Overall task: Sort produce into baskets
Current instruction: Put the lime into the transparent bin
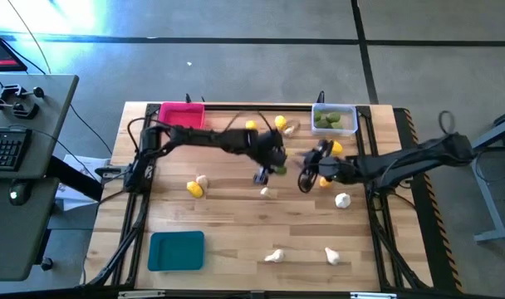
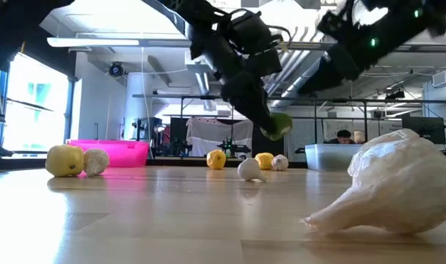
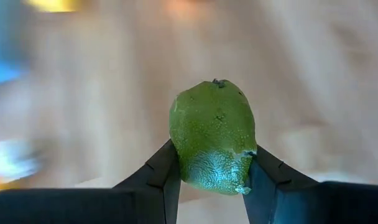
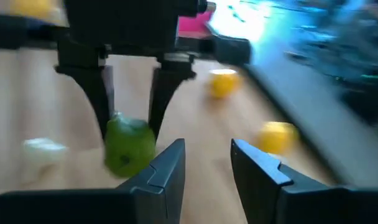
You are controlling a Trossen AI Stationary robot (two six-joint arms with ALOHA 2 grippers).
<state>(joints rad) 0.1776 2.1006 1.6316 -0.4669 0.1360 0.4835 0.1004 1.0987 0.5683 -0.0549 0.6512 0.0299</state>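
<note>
While the pink basket (image 1: 182, 114) stands at the far left of the table (image 1: 236, 224) and the teal basket (image 1: 176, 251) at the near left, the left gripper (image 1: 273, 169) is above the middle of the table, closed around a green lime (image 3: 212, 137) and holding it in the air. Just to its right is the right gripper (image 1: 306, 178), with fingers parted and nothing between them. At the far right, the clear basket (image 1: 334, 119) contains green limes.
</note>
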